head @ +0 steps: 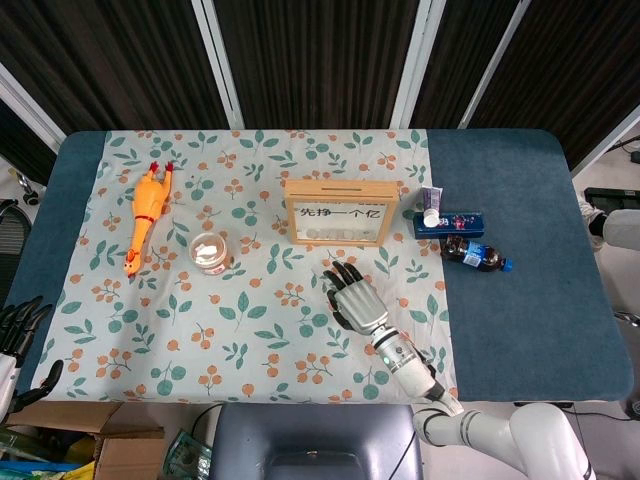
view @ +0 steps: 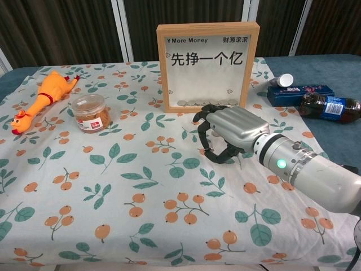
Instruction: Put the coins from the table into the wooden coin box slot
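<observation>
Right hand [view: 228, 131] fingers [view: 204, 129] curled – on tablecloth [view: 113, 186].

Coin box [view: 208, 66] centre-back; jar [view: 91, 112], toy chicken [view: 43, 98] left; bottle [view: 330, 107] right; right robot hand [view: 228, 134] in front.

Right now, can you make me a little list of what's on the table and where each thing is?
coin box: wooden coin box upright mid-table, coins lying inside at its bottom
right hand: right hand fingers curled down onto the cloth just in front of the box; cannot tell if it holds a coin
left hand: left hand off the table's left edge, holding nothing
toy: rubber chicken lying far left
jar: snack jar beside the chicken
bottle: cola bottle lying on its side, far right
cloth: leaf-print tablecloth
</observation>
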`<state>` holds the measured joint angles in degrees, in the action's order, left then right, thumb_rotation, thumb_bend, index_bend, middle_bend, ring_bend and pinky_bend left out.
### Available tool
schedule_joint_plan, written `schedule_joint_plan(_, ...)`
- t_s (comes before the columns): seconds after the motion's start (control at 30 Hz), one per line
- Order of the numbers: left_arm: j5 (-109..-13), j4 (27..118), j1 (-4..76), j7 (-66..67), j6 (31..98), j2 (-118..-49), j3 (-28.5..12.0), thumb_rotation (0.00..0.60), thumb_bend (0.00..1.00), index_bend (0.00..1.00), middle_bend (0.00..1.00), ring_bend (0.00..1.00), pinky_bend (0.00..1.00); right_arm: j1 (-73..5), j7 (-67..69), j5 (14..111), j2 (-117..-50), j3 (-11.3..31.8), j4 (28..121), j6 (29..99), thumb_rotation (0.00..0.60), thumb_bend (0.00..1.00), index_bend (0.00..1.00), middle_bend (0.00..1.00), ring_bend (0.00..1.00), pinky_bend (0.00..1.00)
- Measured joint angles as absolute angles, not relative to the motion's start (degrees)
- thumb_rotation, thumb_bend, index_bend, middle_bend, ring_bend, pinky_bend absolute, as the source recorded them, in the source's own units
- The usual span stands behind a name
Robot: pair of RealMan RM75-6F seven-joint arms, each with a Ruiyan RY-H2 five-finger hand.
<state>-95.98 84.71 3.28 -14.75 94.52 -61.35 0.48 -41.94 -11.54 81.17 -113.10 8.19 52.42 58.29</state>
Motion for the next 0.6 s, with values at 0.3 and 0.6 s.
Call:
schedule_joint_plan(0.3,-95.8,84.6,3.4,-14.7,94.3,-61.4,0.4,0.6,0.42,0.0,0.0,0.0,0.0,-42.0,-10.6,83.1,-109.6,9.9,59.6,63.3,0.6,0.57,0.75,0.28,0.02,0.23)
schedule_joint_plan(0.6,-95.4,85.0,3.7,-14.2,93.4,-61.4,0.3,0.6,0.42,0.0,0.0,0.0,0.0,-43.3,-16.3,83.4,-101.6,17.5,75.1,68.5,0.6,0.57,0.74,0.28,0.02,0.23)
